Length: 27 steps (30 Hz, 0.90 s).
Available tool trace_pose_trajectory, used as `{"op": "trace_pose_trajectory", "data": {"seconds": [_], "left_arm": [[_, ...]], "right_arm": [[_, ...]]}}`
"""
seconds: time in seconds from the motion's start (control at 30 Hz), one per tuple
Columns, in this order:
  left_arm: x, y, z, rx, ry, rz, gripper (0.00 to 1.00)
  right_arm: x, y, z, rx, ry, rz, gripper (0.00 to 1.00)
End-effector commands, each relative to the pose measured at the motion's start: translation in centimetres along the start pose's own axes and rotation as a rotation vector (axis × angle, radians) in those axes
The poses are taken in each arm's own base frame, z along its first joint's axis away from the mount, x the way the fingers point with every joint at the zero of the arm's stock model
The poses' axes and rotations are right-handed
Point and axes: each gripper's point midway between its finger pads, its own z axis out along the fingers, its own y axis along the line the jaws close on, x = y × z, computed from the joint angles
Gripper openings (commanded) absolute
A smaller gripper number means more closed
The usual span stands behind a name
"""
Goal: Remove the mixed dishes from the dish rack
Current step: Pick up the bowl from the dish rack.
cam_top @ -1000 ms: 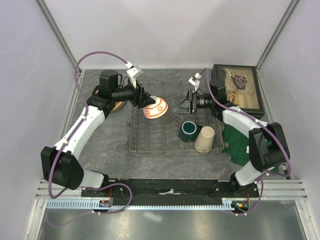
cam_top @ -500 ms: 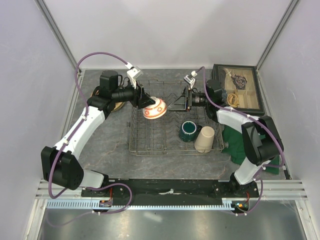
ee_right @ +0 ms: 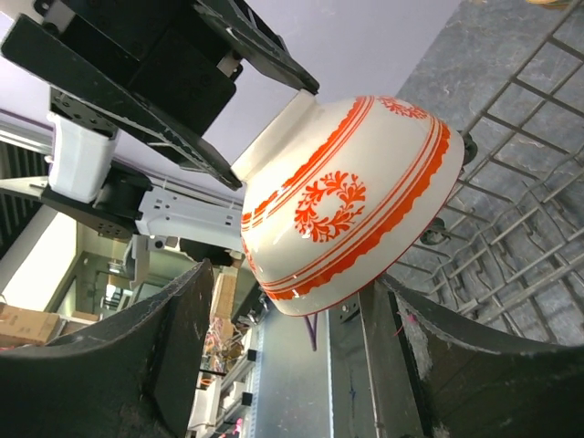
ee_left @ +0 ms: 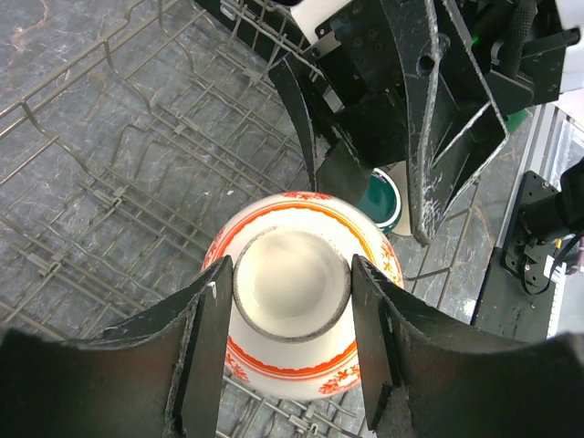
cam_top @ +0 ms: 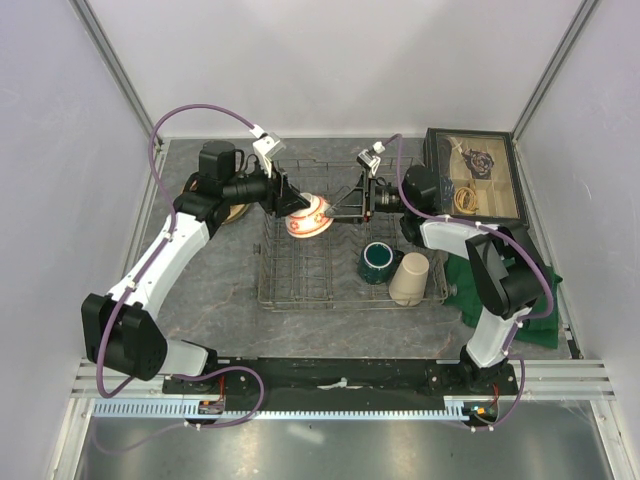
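Note:
My left gripper is shut on the foot ring of the small red-and-white bowl and holds it tilted above the grey wire dish rack. In the left wrist view the fingers clamp the bowl's base. My right gripper is open, its jaws either side of the bowl's rim, not closed on it. The dark green mug and beige tumbler sit in the rack's near right corner. The gold-brown plate lies left of the rack, partly hidden by my left arm. The pale green plate is out of view.
A dark glass-lidded box stands at the back right. A green folded cloth lies right of the rack under my right arm. Grey walls close in the table on three sides.
My right gripper has moved left across the rack until its open jaws reach the bowl. My left gripper has kept the bowl almost still.

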Motion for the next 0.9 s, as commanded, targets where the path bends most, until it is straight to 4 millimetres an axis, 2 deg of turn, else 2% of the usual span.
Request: {"op": "trace_pose_trajectory", "data": {"seconds": [0.0, 0.37, 0.5, 0.6, 0.73, 0.87], "left_arm": [[-2.7, -0.6, -0.9, -0.009, -0.084, 0.089, 0.02], [-2.0, -0.4, -0.8, -0.010, -0.080, 0.083, 0.01], [-1.7, -0.2, -0.7, -0.016, -0.082, 0.080, 0.02], [-1.7, -0.1, -0.6, -0.018, -0.082, 0.079, 0.02], [-1.9, -0.1, -0.6, -0.021, -0.084, 0.081, 0.02], [-1.8, -0.1, -0.6, -0.021, -0.084, 0.079, 0.02]], "right_arm": [[-1.1, 2.9, 0.3, -0.095, -0.010, -0.104, 0.72], [-1.9, 4.5, 0.4, -0.133, -0.024, -0.123, 0.70], [-2.2, 5.3, 0.6, -0.154, -0.028, -0.140, 0.66], [-2.3, 5.6, 0.5, -0.162, -0.029, -0.142, 0.60], [-2.3, 5.6, 0.6, -0.162, -0.024, -0.143, 0.45], [-2.2, 5.7, 0.7, -0.166, -0.018, -0.149, 0.34]]}}
